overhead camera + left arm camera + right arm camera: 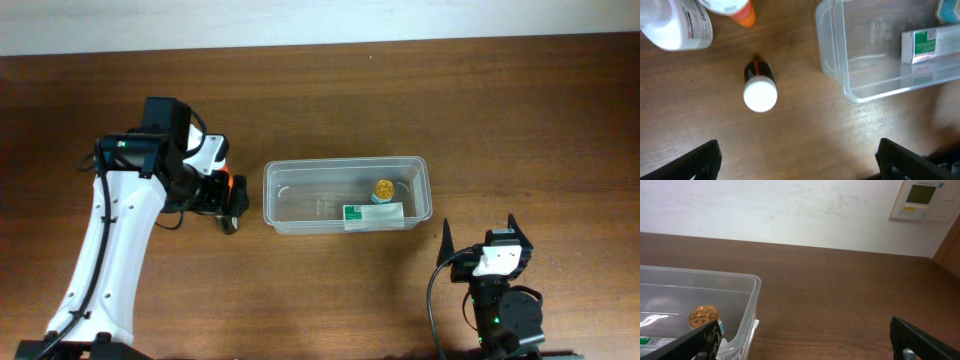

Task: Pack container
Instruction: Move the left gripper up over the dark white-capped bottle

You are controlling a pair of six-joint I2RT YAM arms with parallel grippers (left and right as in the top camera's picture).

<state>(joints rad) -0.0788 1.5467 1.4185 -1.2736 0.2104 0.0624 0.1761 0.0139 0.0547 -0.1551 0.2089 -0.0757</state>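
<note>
The clear plastic container stands at the table's middle. Inside it are a gold-capped bottle and a green-and-white box. My left gripper is open and empty just left of the container. In the left wrist view its fingers hover above bare table, near a small dark bottle with a white cap that stands upright left of the container. My right gripper is open and empty at the front right. Its view shows the container's end and the gold cap.
A large white bottle and an orange bottle with a white cap lie beyond the small dark bottle in the left wrist view. The brown wooden table meets a white wall at the back, with a wall panel at the right.
</note>
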